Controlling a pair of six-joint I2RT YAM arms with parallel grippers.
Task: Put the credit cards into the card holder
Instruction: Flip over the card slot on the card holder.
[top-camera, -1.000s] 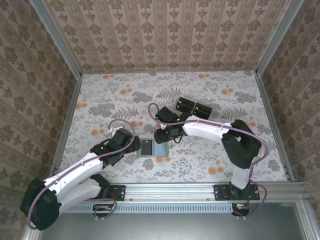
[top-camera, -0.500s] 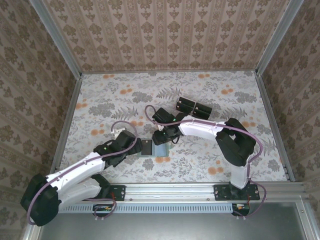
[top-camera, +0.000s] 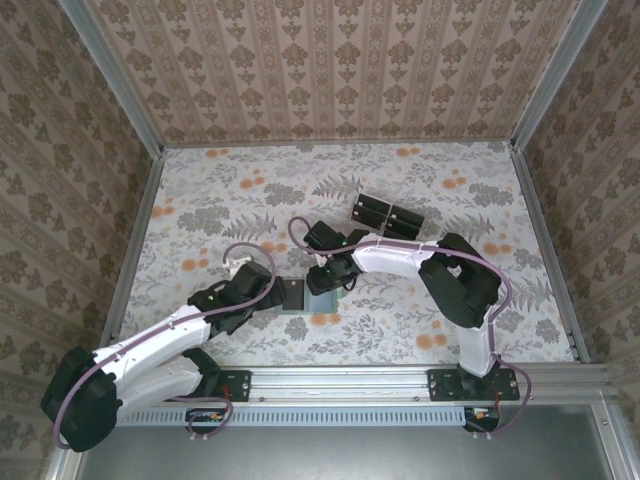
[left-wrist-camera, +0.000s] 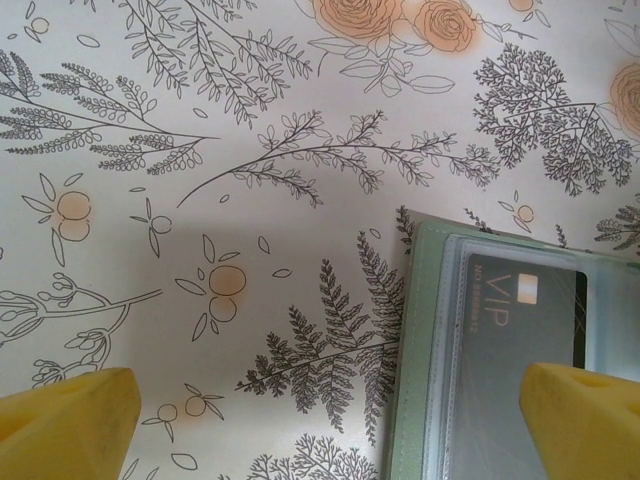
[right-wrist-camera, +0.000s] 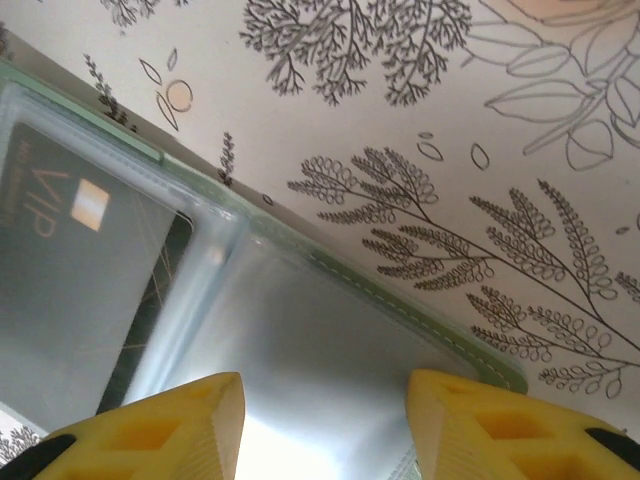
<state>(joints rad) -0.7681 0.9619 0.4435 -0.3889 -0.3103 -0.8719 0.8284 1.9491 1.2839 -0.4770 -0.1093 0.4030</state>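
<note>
The left gripper (left-wrist-camera: 325, 415) has its fingers spread wide with nothing between them. One yellow fingertip hangs over the near edge of a black credit card (left-wrist-camera: 515, 310) marked VIP. That card is tucked in a clear pocket of the opened card holder (left-wrist-camera: 415, 330), which lies flat on the floral table (left-wrist-camera: 200, 200). The right gripper (right-wrist-camera: 325, 420), fingers partly apart and empty, hovers over the holder's other clear pocket.

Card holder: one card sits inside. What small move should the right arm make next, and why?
Probably lower the right fingers a little onto the card holder to steady it: those fingers hold nothing, and the right pocket of the card holder looks empty.
</note>
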